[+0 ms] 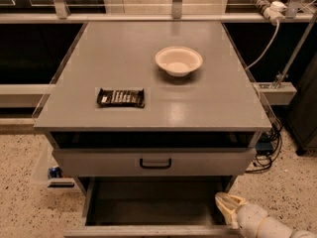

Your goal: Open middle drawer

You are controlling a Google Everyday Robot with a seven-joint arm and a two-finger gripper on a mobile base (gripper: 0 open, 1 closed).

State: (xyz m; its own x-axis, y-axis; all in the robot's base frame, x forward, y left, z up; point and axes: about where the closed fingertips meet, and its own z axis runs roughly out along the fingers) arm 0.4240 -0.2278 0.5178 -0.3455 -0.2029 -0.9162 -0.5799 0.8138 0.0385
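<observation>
The middle drawer (153,202) is pulled far out below the drawer that shows a handle. Its dark grey inside is open to view. Only the top edge of its grey front (148,230) shows at the bottom of the camera view, and its handle is out of view. My gripper (228,206), pale and yellowish, comes in from the bottom right and sits over the drawer's right front corner, next to its right wall.
The drawer above (155,162), with a black loop handle, stands slightly out under the grey cabinet top (208,108). A white bowl (179,60) and a dark snack bar (121,97) lie on top. Cables (267,152) hang at the right. A can (53,172) lies on the floor at the left.
</observation>
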